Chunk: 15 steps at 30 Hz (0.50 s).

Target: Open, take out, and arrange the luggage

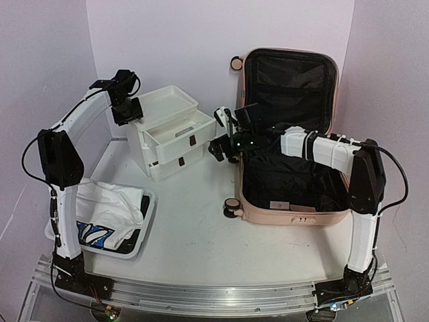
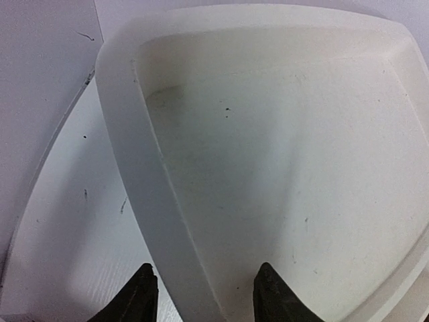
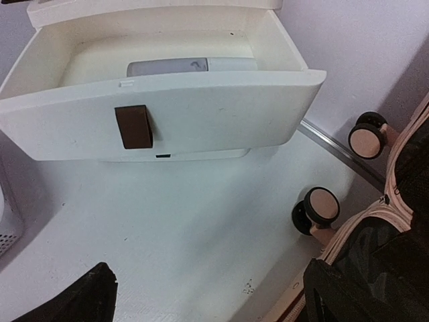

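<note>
Luggage (image 1: 281, 213) open, right pincer (image 1: 220, 132) wide, empty, at its left edge, left pincer (image 2: 204, 298) part-open

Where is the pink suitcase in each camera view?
Top external: the luggage lies open right of centre, lid raised toward the back wall.
Left wrist: not in it.
Right wrist: the luggage sits in the lower right corner.
Shared landmark: the white drawer unit, seen in all three.

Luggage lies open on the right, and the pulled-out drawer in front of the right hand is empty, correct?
Not quite. The luggage lies open on the right, but the pulled-out drawer in front of the right hand is not empty: a pale grey object lies inside, as the right wrist view shows.
</note>
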{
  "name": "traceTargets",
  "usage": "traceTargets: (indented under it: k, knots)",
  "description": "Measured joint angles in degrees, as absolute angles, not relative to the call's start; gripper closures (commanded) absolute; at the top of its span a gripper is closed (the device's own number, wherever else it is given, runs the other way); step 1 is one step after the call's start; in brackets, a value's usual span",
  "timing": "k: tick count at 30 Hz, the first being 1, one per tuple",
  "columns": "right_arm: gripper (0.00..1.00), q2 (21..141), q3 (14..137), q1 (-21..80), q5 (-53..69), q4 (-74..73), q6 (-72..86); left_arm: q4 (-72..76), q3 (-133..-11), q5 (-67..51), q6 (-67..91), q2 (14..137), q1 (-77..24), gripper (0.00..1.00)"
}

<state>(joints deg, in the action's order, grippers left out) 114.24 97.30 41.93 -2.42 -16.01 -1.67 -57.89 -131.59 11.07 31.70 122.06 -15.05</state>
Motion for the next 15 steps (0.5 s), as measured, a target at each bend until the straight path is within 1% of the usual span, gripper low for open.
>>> traceTargets:
  k: [2,8,11,15]
  knots:
    - [0.02,113.19,96.44,41.93,-2.92,-16.03,-2.44,-57.89,-131.59,11.86,31.70,122.08,-15.05,0.57]
    - [0.02,112.42,96.07,41.93,-2.57,-16.47,-3.20,-58.02,-131.39,12.75,32.67,121.84,-15.09,0.79]
    - [0.02,112.42,96.07,41.93,-1.87,-16.53,-3.01,-57.67,-131.09,13.61,34.79,121.69,-14.87,0.84]
    - [0.02,112.42,96.07,41.93,-0.49,-16.56,-2.28,-57.65,-130.43,10.07,33.67,120.97,-14.26,0.87]
